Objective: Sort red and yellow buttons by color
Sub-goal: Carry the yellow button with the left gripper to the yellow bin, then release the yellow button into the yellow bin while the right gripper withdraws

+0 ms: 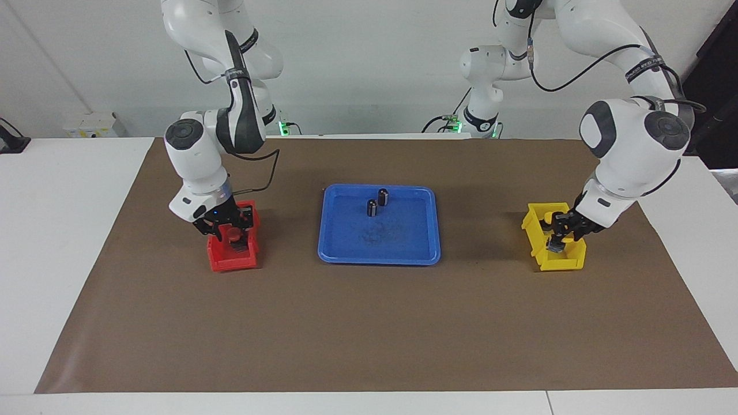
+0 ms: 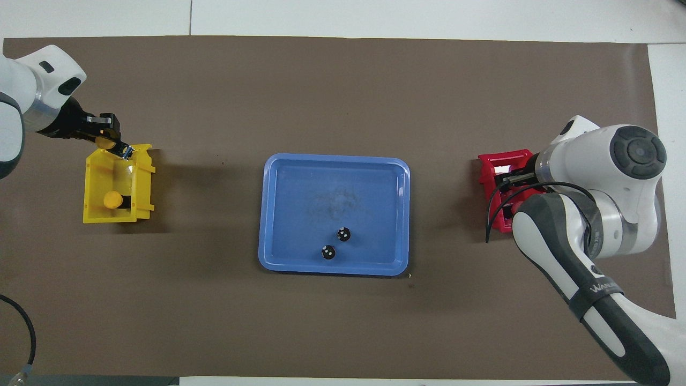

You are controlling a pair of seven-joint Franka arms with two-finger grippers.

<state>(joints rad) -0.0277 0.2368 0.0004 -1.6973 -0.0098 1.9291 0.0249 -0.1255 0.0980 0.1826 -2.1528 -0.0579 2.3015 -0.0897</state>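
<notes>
In the facing view the left hand [image 1: 561,235] hangs over the yellow bin [image 1: 571,258] at the left arm's end of the desk [image 1: 57,230], closed on a yellow button [image 1: 565,231] whose dark base points down into the bin. The right hand [image 1: 230,229] is down in the red bin [image 1: 222,260] at the right arm's end, with a red button [image 1: 233,234] between its fingers; whether they grip it or have let go I cannot tell. A blue tray [image 1: 424,256] sits between the bins, and two black cylinders [image 1: 377,203] stand in its part nearer the robots. In the overhead view the left hand [image 2: 110,140] is over the farther end of the yellow bin [image 2: 142,185], the held yellow button [image 2: 104,142] showing between its fingers, and a second yellow button [image 2: 112,200] lies in the bin's nearer end. The right hand [image 2: 506,179] is mostly hidden under its own wrist over the red bin [image 2: 490,163]. The cylinders [image 2: 335,243] show in the tray [image 2: 278,177].
</notes>
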